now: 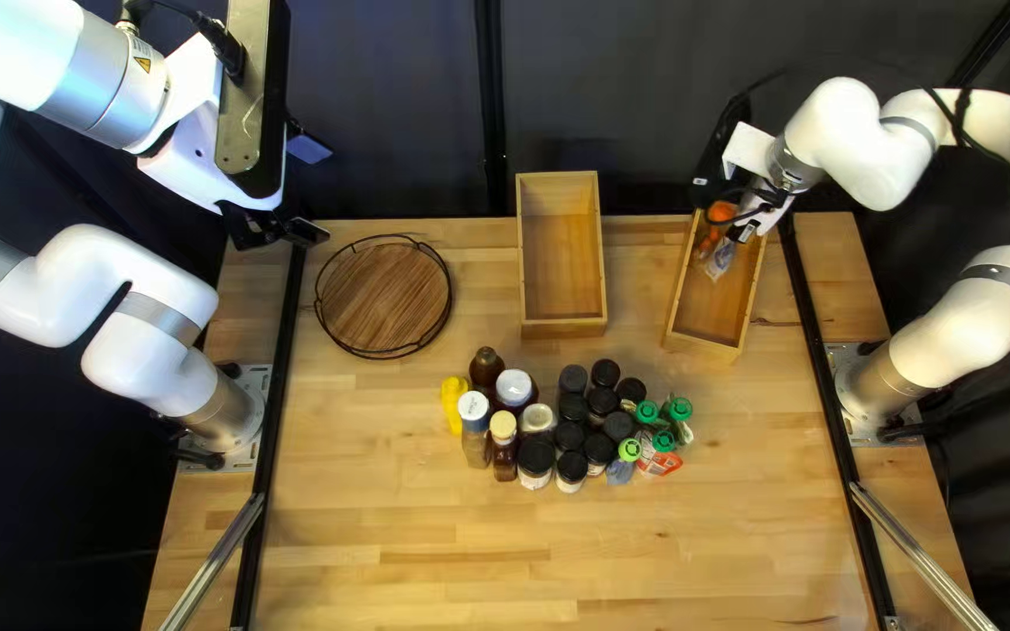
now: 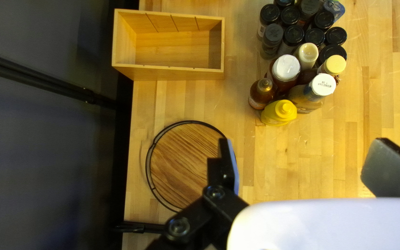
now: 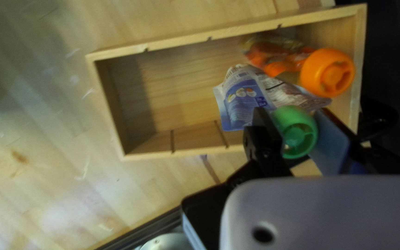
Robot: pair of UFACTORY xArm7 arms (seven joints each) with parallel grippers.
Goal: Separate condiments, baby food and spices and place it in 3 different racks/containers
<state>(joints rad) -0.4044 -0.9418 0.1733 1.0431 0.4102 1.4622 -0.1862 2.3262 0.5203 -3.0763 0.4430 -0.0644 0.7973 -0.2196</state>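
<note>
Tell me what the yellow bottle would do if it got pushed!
The yellow bottle might tip if pushed near its top, since it stands upright. Its smooth sides look squeezy, so may give. The brown bottle close beside it could get bumped.

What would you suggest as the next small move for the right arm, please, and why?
I would probably ease the right jaws open to release the blue-and-white plastic pouch: they are closed on its round green plastic cap, and its body is already over the inside of the pale wooden box.
</note>
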